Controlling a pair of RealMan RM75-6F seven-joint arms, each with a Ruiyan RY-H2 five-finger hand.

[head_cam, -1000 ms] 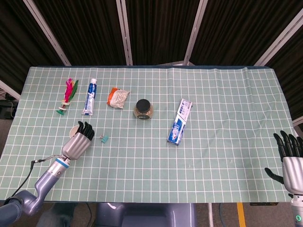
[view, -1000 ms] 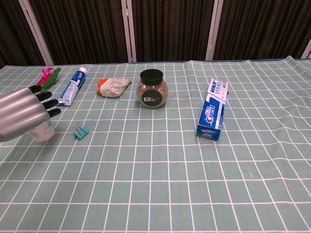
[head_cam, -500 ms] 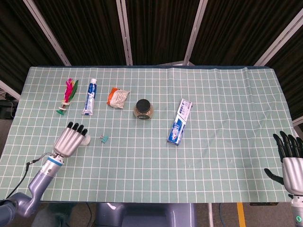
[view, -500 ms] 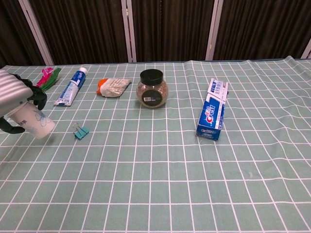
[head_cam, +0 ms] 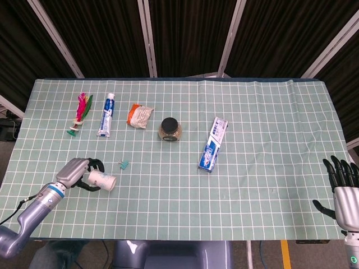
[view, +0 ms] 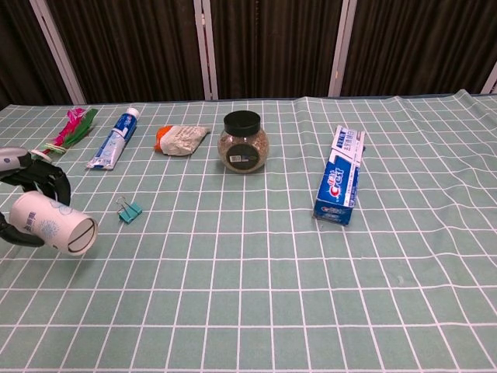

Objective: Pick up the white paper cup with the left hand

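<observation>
My left hand (head_cam: 78, 172) (view: 23, 186) grips the white paper cup (head_cam: 101, 181) (view: 53, 223) near the table's front left. The cup has a faint blue print and lies tipped on its side in the air, its base toward the right. The fingers wrap around the cup's rim end. My right hand (head_cam: 344, 183) stands at the far right edge of the head view, fingers spread and holding nothing; the chest view does not show it.
A teal binder clip (head_cam: 123, 164) (view: 129, 210) lies just right of the cup. Further back sit a shuttlecock (head_cam: 82, 111), a toothpaste tube (head_cam: 106, 115), a crumpled packet (head_cam: 139, 115), a black-lidded jar (head_cam: 169, 129) and a toothpaste box (head_cam: 213, 144).
The left hand closed around the cup, drew back toward the front edge and lifted it, tipping it from upright onto its side. The right hand stayed put.
</observation>
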